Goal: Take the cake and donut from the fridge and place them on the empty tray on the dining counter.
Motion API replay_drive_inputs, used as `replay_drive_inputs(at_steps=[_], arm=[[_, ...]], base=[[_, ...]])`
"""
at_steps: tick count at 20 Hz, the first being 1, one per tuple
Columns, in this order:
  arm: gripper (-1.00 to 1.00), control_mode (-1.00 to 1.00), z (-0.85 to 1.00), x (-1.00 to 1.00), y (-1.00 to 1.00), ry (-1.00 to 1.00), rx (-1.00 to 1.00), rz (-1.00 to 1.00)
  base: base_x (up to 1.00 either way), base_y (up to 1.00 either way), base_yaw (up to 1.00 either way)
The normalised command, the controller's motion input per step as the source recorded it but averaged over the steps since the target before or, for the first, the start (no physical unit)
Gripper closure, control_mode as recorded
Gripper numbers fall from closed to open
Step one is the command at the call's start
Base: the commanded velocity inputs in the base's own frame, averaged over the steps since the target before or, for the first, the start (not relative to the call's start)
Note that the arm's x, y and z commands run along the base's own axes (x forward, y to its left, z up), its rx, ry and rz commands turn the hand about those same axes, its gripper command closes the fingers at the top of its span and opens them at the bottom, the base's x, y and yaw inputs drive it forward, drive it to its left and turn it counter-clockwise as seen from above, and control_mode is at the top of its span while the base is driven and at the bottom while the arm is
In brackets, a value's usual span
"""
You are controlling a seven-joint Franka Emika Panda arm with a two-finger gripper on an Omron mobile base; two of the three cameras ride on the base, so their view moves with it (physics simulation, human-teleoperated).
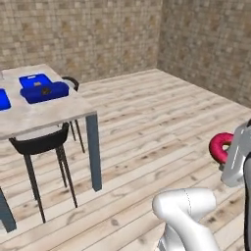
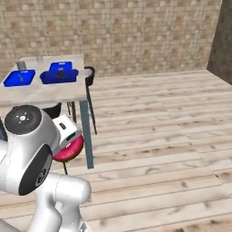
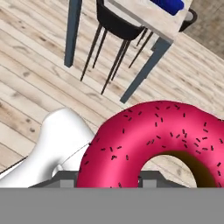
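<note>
My gripper [image 3: 109, 179] is shut on the donut [image 3: 151, 140], a red-pink frosted ring with dark sprinkles, held close to the hand camera. The donut [image 1: 219, 146] hangs at the right edge of the left base view, beside the gripper [image 1: 230, 156] and well above the wooden floor. In the right base view the donut [image 2: 69, 149] sits under the white hand, low on the left. The dining counter [image 1: 49, 115] stands far left with blue trays [image 1: 43, 89] on it; I cannot tell which is the empty tray. The cake and fridge are out of view.
A black chair [image 1: 41, 142] is tucked under the counter's near side and another [image 2: 89, 74] stands at its far end. Dark blue-grey table legs [image 1: 94, 152] reach the floor. Open wooden floor spreads to the right, up to brick walls [image 1: 98, 34].
</note>
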Motion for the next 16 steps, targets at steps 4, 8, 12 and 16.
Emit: replay_drive_inputs(at_steps=[4,8,12,16], arm=[[1.00,1.00,0.00,0.00,0.00,0.00,0.00,0.00],[1.00,1.00,0.00,0.00,0.00,0.00,0.00,0.00],[1.00,1.00,0.00,0.00,0.00,0.00,0.00,0.00],[1.00,1.00,0.00,0.00,0.00,0.00,0.00,0.00]], base=[[1.00,-0.80,0.16],[1.00,-0.95,0.01],[1.00,-0.74,0.00],[1.00,-0.14,0.10]])
